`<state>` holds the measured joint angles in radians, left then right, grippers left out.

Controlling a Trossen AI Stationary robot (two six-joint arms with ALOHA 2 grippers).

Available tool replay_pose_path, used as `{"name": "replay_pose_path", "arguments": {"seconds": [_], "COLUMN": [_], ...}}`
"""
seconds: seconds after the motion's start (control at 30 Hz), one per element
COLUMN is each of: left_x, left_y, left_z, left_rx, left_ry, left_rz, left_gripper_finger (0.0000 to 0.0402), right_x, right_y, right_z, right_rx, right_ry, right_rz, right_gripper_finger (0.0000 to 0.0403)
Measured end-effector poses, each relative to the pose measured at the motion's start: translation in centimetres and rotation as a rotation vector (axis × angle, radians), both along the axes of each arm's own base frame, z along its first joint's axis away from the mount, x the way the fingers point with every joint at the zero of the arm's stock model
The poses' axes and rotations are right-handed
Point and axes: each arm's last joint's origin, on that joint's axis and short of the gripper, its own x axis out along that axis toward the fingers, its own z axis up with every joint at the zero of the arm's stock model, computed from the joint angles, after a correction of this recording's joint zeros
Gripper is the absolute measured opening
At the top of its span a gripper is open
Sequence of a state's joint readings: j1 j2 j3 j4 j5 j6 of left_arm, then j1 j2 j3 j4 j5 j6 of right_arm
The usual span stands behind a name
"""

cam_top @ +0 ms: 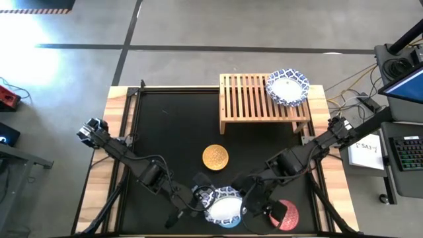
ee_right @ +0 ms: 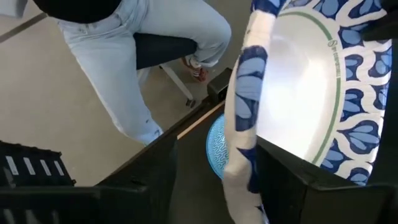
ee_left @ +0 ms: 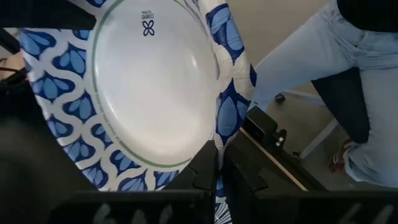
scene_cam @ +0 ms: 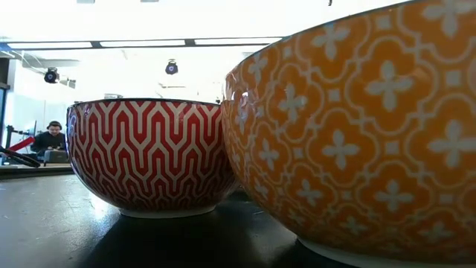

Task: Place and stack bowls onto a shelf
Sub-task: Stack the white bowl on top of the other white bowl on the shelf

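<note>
White with a blue-patterned rim, one large bowl [cam_top: 223,209] is sitting raised at the table's near edge, between the two grippers. The left gripper [cam_top: 200,196] is pinching that bowl's rim, its fingers [ee_left: 208,167] closing on the rim's edge in the left wrist view. The right gripper [cam_top: 252,202] is pressing in from the other side, its fingers straddling the rim with a gap; whether they are touching it cannot be told. A light blue bowl [ee_right: 217,147] is showing just beneath the held one. The speckled red bowl [cam_top: 285,214] is resting just beside the right gripper. Farther in, the mustard yellow bowl [cam_top: 215,157] is sitting alone mid-table. At the far edge, the wooden-slat shelf [cam_top: 248,99] is carrying another white, blue-rimmed bowl [cam_top: 287,88] on its right end.
</note>
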<state>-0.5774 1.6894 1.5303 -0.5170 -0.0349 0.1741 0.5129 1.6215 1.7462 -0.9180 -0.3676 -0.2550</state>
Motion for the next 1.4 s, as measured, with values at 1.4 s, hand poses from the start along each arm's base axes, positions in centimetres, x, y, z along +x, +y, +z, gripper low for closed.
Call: {"name": "replay_pose_path", "arguments": {"seconds": [1.4], "left_x": [0.9], "left_y": [-0.1], "left_z": [0.9], "left_rx": [-0.191], "left_ry": [-0.041], "left_rz": [0.11], "left_gripper_finger": [0.016], "right_x": [-0.3], "right_y": [-1.0], "right_z": [0.3], "right_rx": [0.03], "right_ry": [0.103], "right_rz": [-0.12], "right_gripper_finger": [0.0013]}}
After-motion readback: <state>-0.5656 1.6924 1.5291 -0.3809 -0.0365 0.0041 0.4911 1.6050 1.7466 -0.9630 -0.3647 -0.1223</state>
